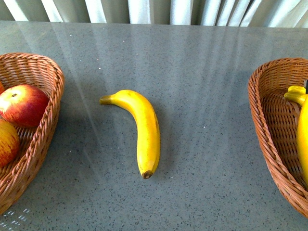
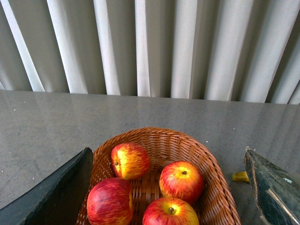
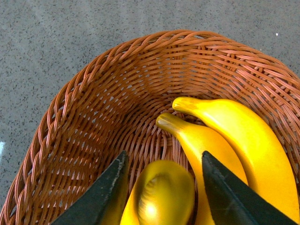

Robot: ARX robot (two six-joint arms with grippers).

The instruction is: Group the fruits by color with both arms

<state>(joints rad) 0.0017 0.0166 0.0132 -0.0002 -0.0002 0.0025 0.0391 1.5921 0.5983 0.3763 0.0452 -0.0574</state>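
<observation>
A yellow banana (image 1: 142, 131) with a brown tip lies alone on the grey table between two baskets. Red apples (image 1: 23, 104) sit in the left wicker basket (image 1: 50, 96). The left wrist view shows several apples (image 2: 182, 181) in it, and my open left gripper (image 2: 167, 154) hovers above them, empty. Its fingers (image 2: 56, 194) stand wide apart. My right gripper (image 3: 164, 155) is open over the right basket (image 3: 93, 108), its fingers (image 3: 105, 194) either side of a banana (image 3: 161, 194), not closed on it. Two more bananas (image 3: 243, 136) lie beside it.
The right basket (image 1: 269, 115) with bananas (image 1: 303, 130) sits at the table's right edge in the front view. The lone banana's tip shows in the left wrist view (image 2: 240, 176). A pleated grey curtain (image 2: 150, 47) hangs behind the grey table (image 1: 202, 72).
</observation>
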